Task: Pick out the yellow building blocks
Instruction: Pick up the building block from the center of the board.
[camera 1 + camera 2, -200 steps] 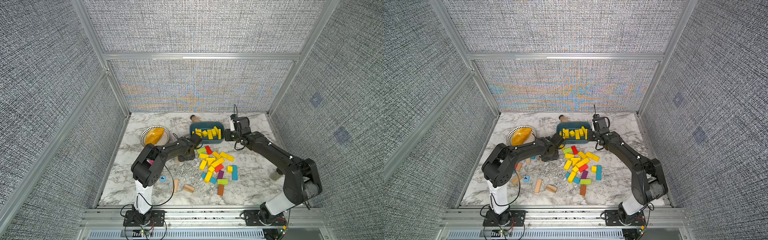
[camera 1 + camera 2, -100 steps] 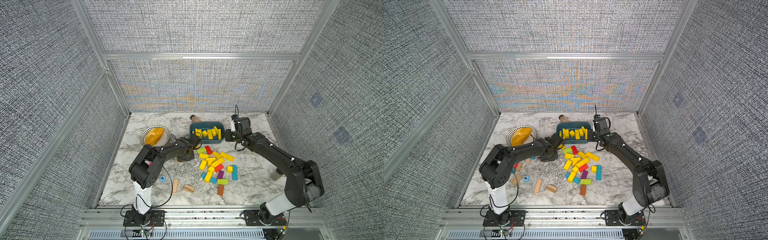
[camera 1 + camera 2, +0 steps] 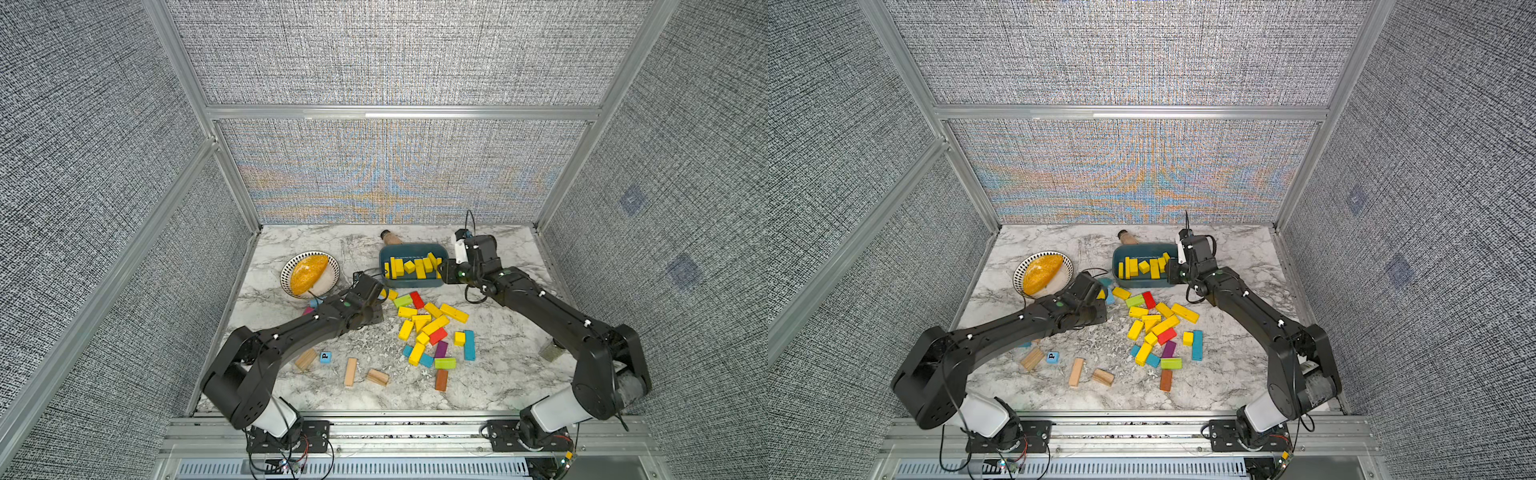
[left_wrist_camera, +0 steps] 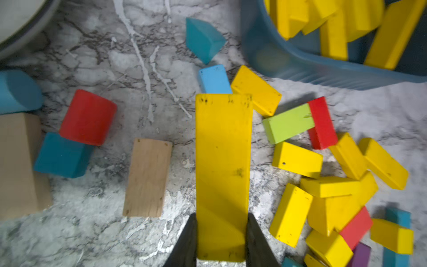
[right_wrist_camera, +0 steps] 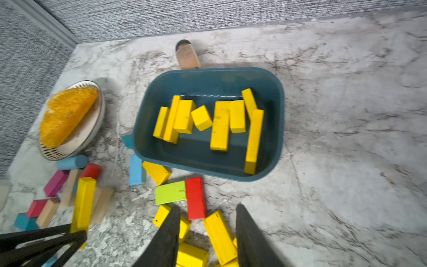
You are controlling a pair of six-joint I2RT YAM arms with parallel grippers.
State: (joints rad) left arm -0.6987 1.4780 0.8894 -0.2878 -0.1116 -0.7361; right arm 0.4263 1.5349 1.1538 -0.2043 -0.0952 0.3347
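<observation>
TOP VIEWS: L elbow [image 3: 249, 345] lower, further out vs 1 s ago; R arm [image 3: 540, 307] same | marble table [image 3: 511, 374], grey woven walls [image 3: 374, 62] | yellow blocks [image 3: 454, 313] loose mid-table, more in tray [image 3: 1142, 284] | L WRIST: L gripper [image 4: 221, 217] pinches yellow bar [image 4: 223, 150], long axis straight out from jaws, tip by lt-blue block [image 4: 215, 79] | R WRIST: R gripper [image 5: 208, 208] jaws apart, empty, over loose yellow blocks.

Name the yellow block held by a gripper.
The long yellow bar in the left gripper; others lie loose on the table or in the bin.
</observation>
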